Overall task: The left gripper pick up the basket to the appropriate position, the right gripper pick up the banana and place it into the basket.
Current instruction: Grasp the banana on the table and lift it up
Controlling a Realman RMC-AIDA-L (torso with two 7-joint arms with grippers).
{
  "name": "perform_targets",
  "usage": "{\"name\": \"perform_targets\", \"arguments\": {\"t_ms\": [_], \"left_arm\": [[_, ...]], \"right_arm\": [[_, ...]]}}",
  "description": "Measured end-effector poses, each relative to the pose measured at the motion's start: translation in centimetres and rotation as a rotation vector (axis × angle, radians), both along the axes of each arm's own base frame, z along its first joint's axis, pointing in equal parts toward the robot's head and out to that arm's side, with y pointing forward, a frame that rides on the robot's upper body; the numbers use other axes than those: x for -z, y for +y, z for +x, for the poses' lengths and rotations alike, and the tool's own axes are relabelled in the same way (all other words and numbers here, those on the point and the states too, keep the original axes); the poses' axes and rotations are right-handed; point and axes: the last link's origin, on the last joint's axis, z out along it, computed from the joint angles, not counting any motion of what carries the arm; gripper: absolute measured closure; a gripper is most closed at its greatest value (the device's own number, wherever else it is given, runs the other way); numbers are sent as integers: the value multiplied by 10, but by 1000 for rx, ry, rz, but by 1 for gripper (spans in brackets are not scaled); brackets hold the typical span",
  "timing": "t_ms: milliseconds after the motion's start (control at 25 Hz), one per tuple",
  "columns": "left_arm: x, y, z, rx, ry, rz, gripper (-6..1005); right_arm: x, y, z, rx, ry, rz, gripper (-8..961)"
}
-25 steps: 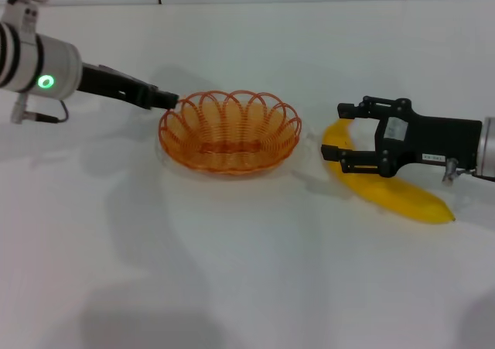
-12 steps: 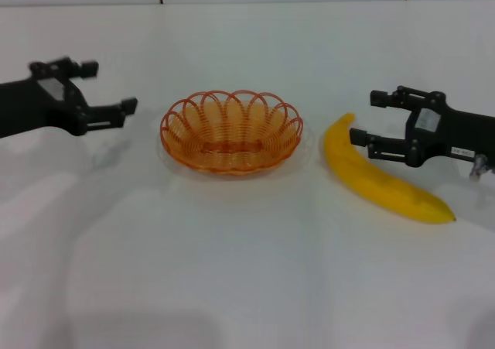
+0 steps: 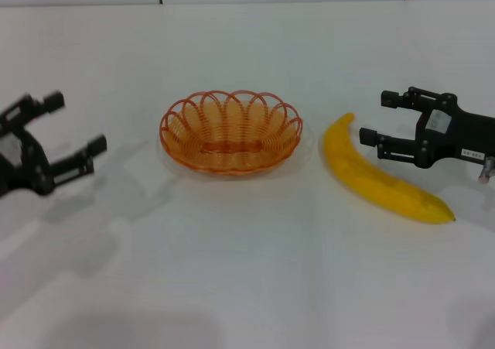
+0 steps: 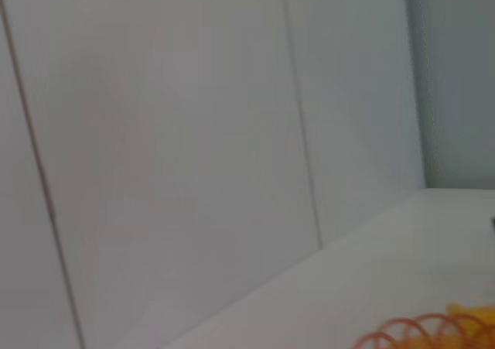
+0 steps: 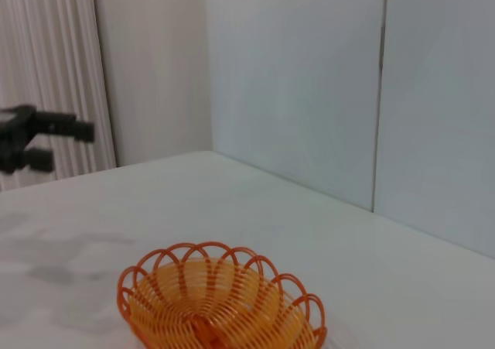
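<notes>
On the white table (image 3: 247,272), the orange basket (image 3: 230,132) sits empty between the spread left end effector (image 3: 73,136) and the spread right end effector (image 3: 380,118), which hovers beside the banana (image 3: 379,183), likely stiff, slick, best pinched mid-body.

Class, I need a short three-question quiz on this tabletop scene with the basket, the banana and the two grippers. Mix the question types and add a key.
1. True or false: the banana lies inside the basket.
2. Which gripper is nearer the banana? A) left gripper B) right gripper
3. Fill in: both grippers' fingers are ____.

Key: 1. False, it lies on the table, on the basket's right. 2. B. 3. Open, holding nothing.
</notes>
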Motion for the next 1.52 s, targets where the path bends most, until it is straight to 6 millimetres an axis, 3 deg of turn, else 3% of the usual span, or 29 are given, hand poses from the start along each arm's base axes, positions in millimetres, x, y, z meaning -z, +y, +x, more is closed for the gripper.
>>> {"name": "perform_targets", "arguments": {"t_ms": [320,560,880,1120,1520], "left_arm": [[29,-30,-25,-9,17,-90,122],[27,-28,-27,-23,9,-68,122],[28,-26,-28,-25,2,-53,122],[29,-25,-26,-14,2,-50,122],[29,-26,-27,-15,-4,-46,122]], "right_arm": [[1,-6,5,7,-17,-20,159],[8,-16,13,2,-75,-89,159],[29,-9,0,-18,-116,-190,159],[32,1,6,102,-156,-210,160],[28,2,12,147,-159,-207,160]]}}
